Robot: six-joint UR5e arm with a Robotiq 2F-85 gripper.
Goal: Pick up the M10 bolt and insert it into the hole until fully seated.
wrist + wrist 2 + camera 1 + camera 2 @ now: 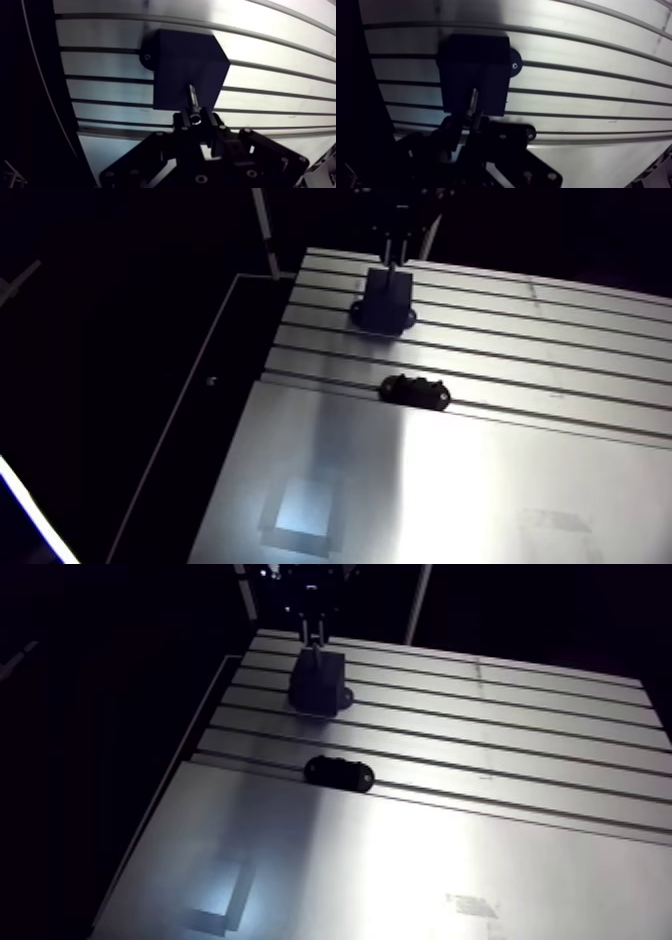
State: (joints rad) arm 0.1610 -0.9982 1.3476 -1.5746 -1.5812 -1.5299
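A dark block (182, 65) with mounting ears stands on the slotted table (560, 338) near its far left corner. In the wrist view my gripper (196, 120) is shut on a metal bolt (193, 100), whose shank points down at the block's top face. The bolt's tip hangs over the near part of that face; whether it touches cannot be told, and I can make out no hole in the dark surface. In the arm view the gripper (392, 246) comes down from above, directly over the block (385, 298).
A small black holder (414, 390) lies on the table in front of the block, at the edge of a smooth bright plate (400, 488). The table's left edge (262, 378) runs close beside the block, with darkness beyond.
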